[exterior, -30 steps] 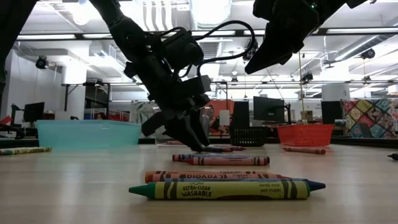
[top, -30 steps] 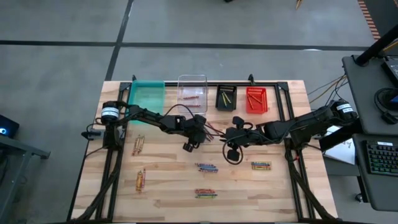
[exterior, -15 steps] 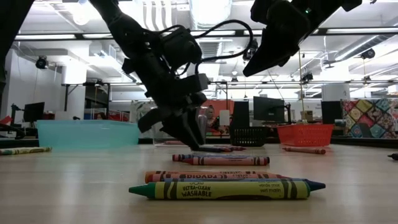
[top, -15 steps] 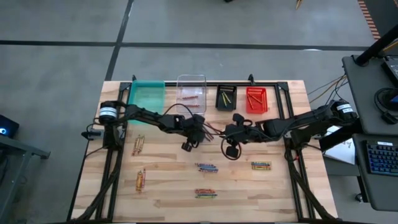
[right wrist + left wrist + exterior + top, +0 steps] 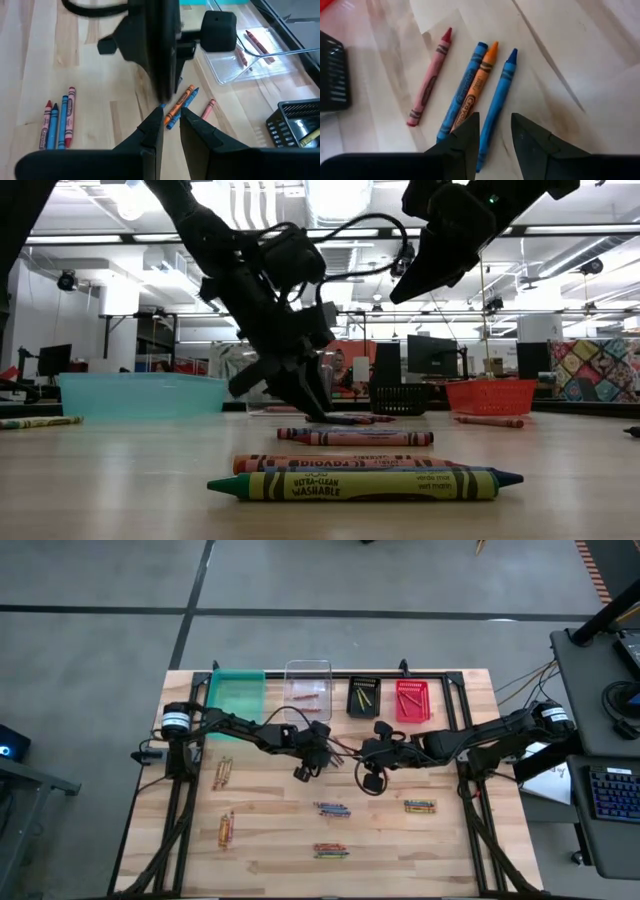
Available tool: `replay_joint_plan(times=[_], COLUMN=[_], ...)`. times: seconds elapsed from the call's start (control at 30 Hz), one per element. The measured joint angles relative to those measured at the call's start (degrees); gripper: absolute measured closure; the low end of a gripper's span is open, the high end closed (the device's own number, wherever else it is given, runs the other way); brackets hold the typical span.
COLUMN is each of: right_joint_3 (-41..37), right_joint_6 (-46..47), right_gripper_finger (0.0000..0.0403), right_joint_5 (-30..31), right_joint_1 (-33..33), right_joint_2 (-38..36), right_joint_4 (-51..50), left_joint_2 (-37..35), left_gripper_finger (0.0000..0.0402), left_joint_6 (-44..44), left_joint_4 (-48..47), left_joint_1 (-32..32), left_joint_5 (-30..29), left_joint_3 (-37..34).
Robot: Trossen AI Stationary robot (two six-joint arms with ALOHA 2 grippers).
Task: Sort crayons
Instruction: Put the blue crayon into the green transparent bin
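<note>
Bins line my bench's (image 5: 190, 860) top edge: teal bin (image 5: 236, 692), clear bin (image 5: 309, 686) with red crayons (image 5: 306, 697). Left wrist view: left pincer (image 5: 494, 131) parted over blue crayon (image 5: 496, 105). Right pincer (image 5: 171, 119) parted, hovering.

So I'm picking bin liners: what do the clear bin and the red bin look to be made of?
The clear bin looks like glossy transparent plastic: the crayons inside and the table show through it. The red bin looks like moulded plastic mesh, its walls a fine grid, though coated wire can't be ruled out.
</note>
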Motion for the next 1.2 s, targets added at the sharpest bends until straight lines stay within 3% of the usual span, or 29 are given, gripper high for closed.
replay_joint_plan(times=[1.2], right_joint_3=[0.0], right_joint_6=[0.0], right_gripper_finger=[0.0351], right_joint_5=[0.0], right_joint_1=[0.0], right_joint_2=[0.0], right_joint_4=[0.0], left_joint_2=[0.4], left_gripper_finger=[0.0324], left_joint_6=[-1.8], left_joint_4=[-2.4], left_joint_1=[-0.2], left_joint_5=[2.2], left_joint_3=[0.5])
